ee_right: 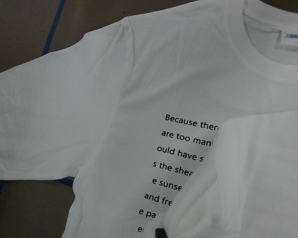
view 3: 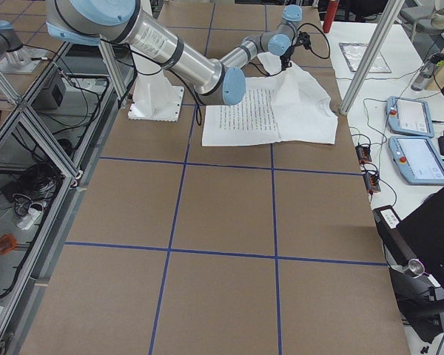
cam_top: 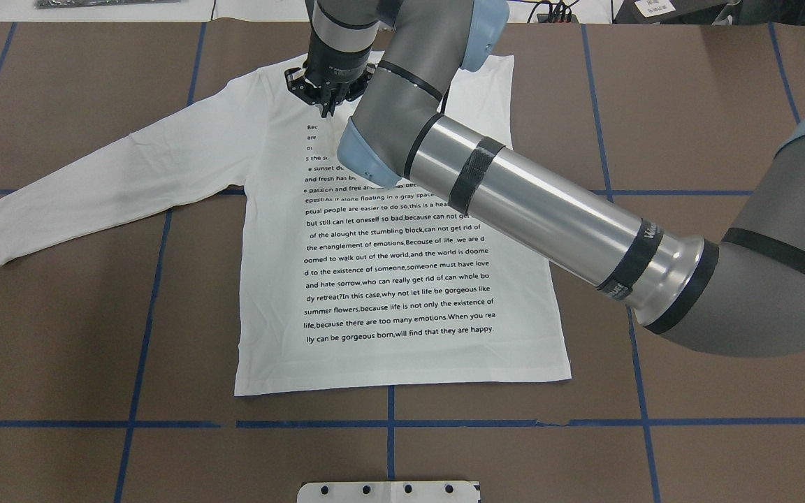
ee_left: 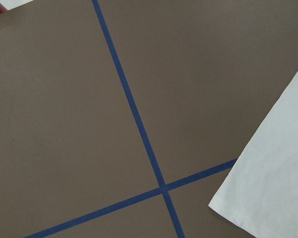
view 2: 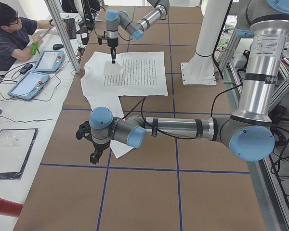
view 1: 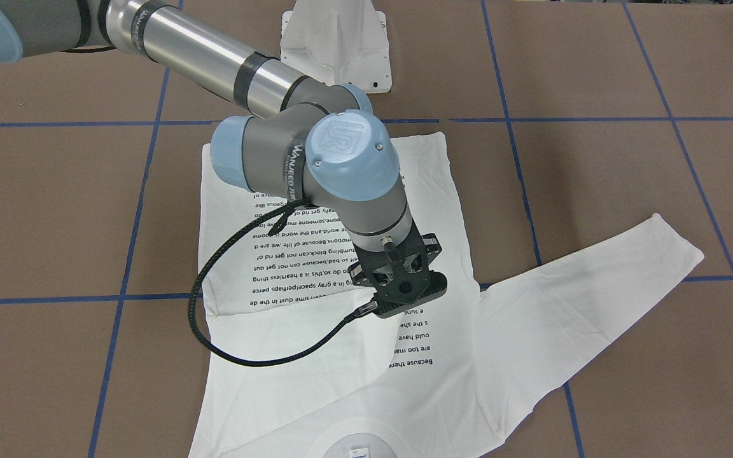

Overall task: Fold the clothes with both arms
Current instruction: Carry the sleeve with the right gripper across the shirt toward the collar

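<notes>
Starting left, you can't tell if the left tool [view 2: 95, 157] is open; the thin, limp shirt [cam_top: 402, 349] lies print-up on the surface [cam_top: 60, 349], right tool [cam_top: 324, 108] pinching its folded-in sleeve [ee_right: 258, 163] over the chest. Grip cuffs or hems, I'd judge

A brown table [cam_top: 95, 335] fills every view, crossed by a grid of blue tape lines [cam_top: 390, 423]. In the left side view a white bench [view 2: 2, 120] runs down the frame's left edge, carrying two tablets [view 2: 49, 61]. A person [view 2: 7, 33] sits at upper left beside a slanting aluminium post [view 2: 62, 33], and a red cylinder [view 2: 5, 207] lies at lower left.
</notes>
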`<action>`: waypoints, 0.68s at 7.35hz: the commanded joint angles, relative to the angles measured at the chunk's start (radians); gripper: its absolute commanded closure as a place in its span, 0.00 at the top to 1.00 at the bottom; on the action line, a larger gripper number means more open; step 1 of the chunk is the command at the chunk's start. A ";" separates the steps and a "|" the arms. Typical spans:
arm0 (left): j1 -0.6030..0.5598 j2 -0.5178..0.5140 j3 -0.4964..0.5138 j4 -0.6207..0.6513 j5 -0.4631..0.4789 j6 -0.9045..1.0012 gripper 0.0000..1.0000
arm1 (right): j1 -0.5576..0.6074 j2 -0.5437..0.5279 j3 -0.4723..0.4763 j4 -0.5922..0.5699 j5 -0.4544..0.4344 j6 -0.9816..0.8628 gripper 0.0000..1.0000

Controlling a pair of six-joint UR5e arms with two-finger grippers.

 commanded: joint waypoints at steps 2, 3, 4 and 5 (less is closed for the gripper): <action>0.000 -0.001 0.001 -0.002 0.000 -0.005 0.99 | -0.077 0.024 -0.099 0.139 -0.119 0.003 0.00; 0.000 -0.004 0.001 -0.002 0.000 -0.009 0.99 | -0.102 0.036 -0.099 0.147 -0.176 0.004 0.90; 0.000 -0.005 0.001 -0.002 0.000 -0.009 0.99 | -0.119 0.044 -0.099 0.176 -0.198 0.013 1.00; 0.000 -0.005 0.001 -0.003 0.000 -0.009 0.99 | -0.130 0.047 -0.099 0.208 -0.215 0.027 0.99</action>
